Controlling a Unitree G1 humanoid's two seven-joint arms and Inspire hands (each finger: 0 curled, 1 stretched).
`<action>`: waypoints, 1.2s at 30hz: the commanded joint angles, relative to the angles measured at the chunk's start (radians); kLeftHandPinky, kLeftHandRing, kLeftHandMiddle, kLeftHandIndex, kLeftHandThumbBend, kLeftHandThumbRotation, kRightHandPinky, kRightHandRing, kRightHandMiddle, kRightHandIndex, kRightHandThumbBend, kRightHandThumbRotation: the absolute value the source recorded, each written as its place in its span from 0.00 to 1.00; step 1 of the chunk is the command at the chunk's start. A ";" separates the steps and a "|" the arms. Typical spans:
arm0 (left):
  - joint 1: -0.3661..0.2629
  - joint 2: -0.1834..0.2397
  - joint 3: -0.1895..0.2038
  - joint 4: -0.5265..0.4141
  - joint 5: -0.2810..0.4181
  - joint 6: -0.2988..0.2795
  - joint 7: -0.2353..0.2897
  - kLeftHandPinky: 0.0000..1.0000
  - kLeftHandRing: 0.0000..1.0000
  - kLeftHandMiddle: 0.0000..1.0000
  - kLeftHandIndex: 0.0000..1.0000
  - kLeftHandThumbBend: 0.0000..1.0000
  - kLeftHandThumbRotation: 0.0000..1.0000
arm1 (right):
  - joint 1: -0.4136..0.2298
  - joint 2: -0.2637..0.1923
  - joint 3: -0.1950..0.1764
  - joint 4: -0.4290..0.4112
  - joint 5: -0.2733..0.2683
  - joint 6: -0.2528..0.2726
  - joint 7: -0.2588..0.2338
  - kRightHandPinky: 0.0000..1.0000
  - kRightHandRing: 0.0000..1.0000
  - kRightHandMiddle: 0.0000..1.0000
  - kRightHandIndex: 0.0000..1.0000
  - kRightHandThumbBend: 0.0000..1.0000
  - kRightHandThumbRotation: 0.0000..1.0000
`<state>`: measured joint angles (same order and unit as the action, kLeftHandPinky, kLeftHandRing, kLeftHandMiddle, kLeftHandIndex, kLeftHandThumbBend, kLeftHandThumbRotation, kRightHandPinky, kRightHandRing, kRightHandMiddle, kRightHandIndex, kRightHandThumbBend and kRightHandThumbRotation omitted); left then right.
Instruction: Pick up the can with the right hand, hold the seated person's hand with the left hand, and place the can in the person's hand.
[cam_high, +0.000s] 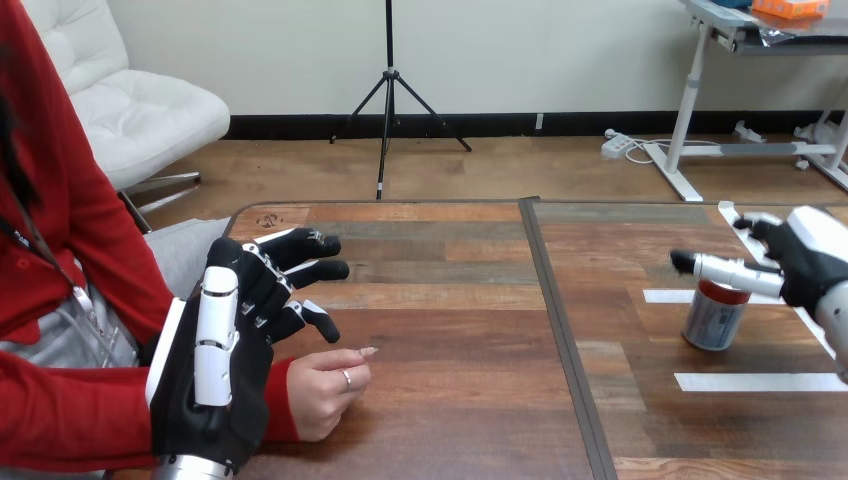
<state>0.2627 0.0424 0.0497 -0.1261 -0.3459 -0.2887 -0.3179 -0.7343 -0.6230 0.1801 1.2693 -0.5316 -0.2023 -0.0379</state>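
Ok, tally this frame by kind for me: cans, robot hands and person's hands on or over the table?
Cans: 1, the can
Robot hands: 2, the left robot hand and the right robot hand
Person's hands: 1, the person's hand
Total: 4

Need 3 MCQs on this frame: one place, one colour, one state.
1. Where is the can?
A) standing on the table, at the view's right
B) lying at the table's left edge
C) on the floor

2. What colour is the can's top band?
A) green
B) red
C) yellow

3. How are the left robot hand's fingers?
A) curled into a fist
B) pinching a cup
C) partly bent, none curled round the person's hand

Key:
1 A: it stands between white tape strips, by the right robot hand.
2 B: a red band shows at the top.
3 C: the fingers extend over the table.
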 joint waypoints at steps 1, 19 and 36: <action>-0.057 0.011 0.006 -0.055 -0.004 -0.013 -0.009 0.31 0.65 0.68 0.60 0.43 1.00 | -0.070 0.042 0.021 0.008 0.004 0.023 0.014 0.68 0.84 0.89 0.89 1.00 0.80; -0.057 0.024 0.019 -0.056 -0.010 -0.015 -0.014 0.30 0.63 0.66 0.59 0.45 1.00 | -0.061 0.054 0.050 0.021 0.012 0.069 0.083 0.67 0.82 0.87 0.88 1.00 0.72; -0.067 0.022 0.017 -0.056 -0.010 -0.006 -0.003 0.30 0.62 0.64 0.58 0.46 1.00 | -0.048 0.060 0.049 0.020 0.025 0.066 0.085 0.59 0.75 0.80 0.85 1.00 0.65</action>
<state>0.2614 0.0639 0.0597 -0.1307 -0.3472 -0.2887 -0.3221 -0.7385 -0.5806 0.2217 1.2948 -0.5169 -0.1376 0.0395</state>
